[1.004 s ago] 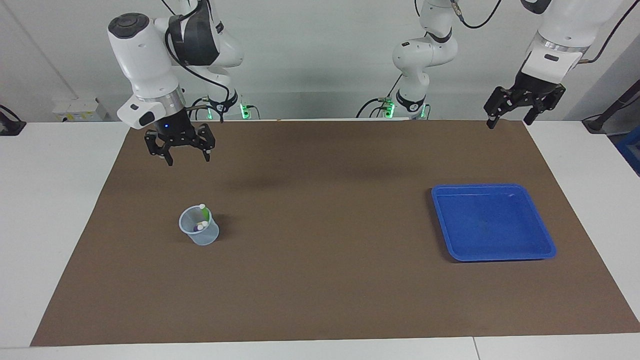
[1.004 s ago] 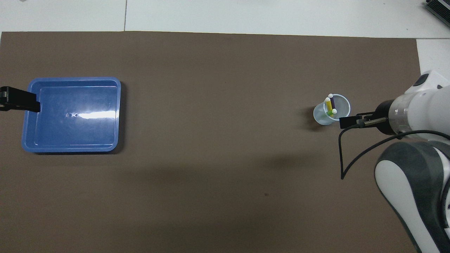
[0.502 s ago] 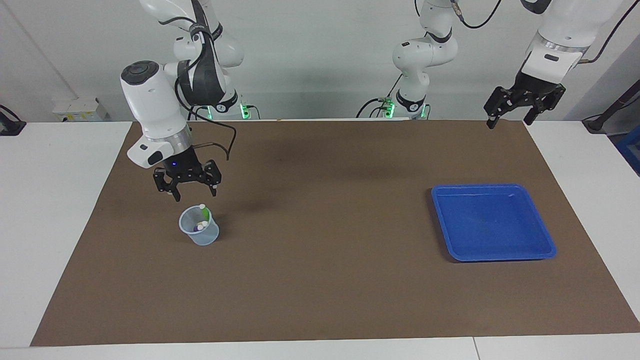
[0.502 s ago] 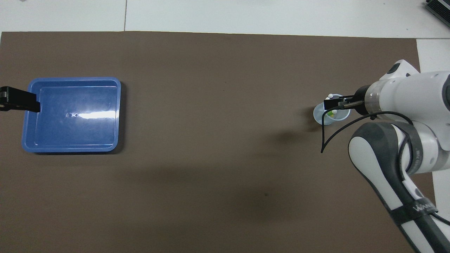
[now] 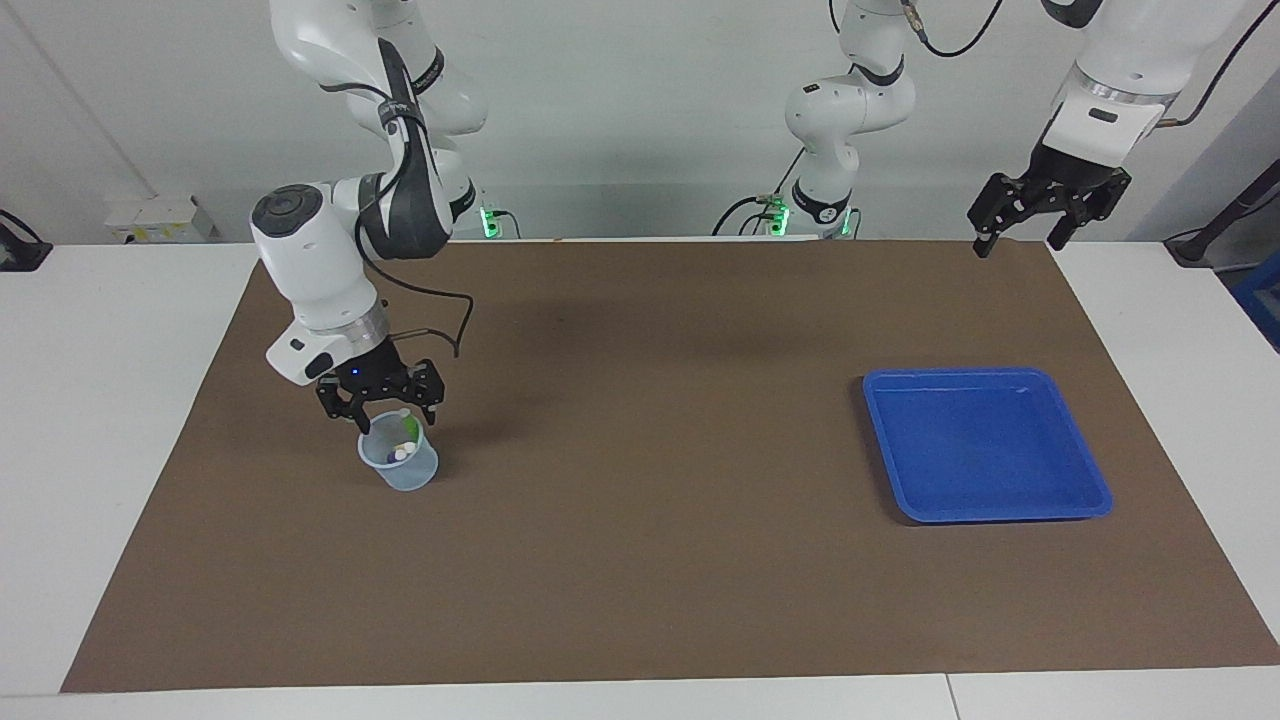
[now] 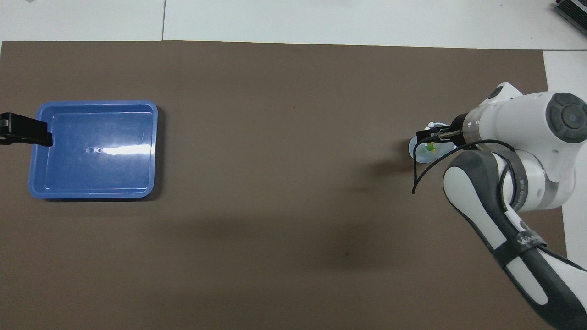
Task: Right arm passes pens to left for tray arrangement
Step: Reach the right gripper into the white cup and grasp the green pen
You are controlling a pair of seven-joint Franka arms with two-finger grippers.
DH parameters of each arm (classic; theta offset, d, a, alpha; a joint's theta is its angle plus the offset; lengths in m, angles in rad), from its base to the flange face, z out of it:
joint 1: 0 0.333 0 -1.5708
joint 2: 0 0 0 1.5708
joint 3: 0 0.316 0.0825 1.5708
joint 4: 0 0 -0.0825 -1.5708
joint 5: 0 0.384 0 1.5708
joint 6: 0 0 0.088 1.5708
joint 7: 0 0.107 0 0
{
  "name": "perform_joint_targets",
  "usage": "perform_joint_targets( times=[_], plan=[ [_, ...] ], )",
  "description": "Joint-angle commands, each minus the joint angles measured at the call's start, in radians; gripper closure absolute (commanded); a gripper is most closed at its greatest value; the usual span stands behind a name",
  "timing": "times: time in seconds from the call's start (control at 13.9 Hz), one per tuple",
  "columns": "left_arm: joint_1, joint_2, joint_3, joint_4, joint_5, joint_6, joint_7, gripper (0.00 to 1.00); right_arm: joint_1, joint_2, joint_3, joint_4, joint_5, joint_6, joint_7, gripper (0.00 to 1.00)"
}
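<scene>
Brown mat (image 5: 640, 560): right gripper (image 5: 397, 421) has dropped onto the cup (image 5: 400, 470) of pens (image 5: 405, 440), jaws open around them, grab's next; left gripper (image 5: 1030, 240) waits, open

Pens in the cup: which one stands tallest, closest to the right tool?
The green pen: its whitish end rises above the cup rim, between the right tool's open fingers; the others sit lower.

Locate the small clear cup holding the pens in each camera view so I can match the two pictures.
Facing view: the cup stands low on the brown mat at the right arm's end, just under the right hand.
Overhead view: the cup sits at the picture's right edge, partly covered by that hand.
Shared landmark: the blue tray, at the left arm's end.
</scene>
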Motion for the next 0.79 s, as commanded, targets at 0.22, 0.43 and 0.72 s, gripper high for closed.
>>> perform_joint_targets(
  times=[0.22, 0.43, 0.72],
  plan=[
    [0.003, -0.027, 0.002, -0.027, 0.002, -0.004, -0.001, 0.00, -0.005, -0.007, 0.008, -0.001, 0.008, -0.059, -0.029, 0.41],
    [0.003, -0.027, 0.002, -0.027, 0.002, -0.004, -0.001, 0.00, -0.011, -0.010, 0.008, -0.001, 0.008, -0.085, -0.029, 0.54],
    [0.003, -0.027, 0.002, -0.027, 0.002, -0.003, -0.001, 0.00, -0.011, -0.010, 0.006, -0.002, 0.008, -0.094, -0.029, 0.72]
  ],
)
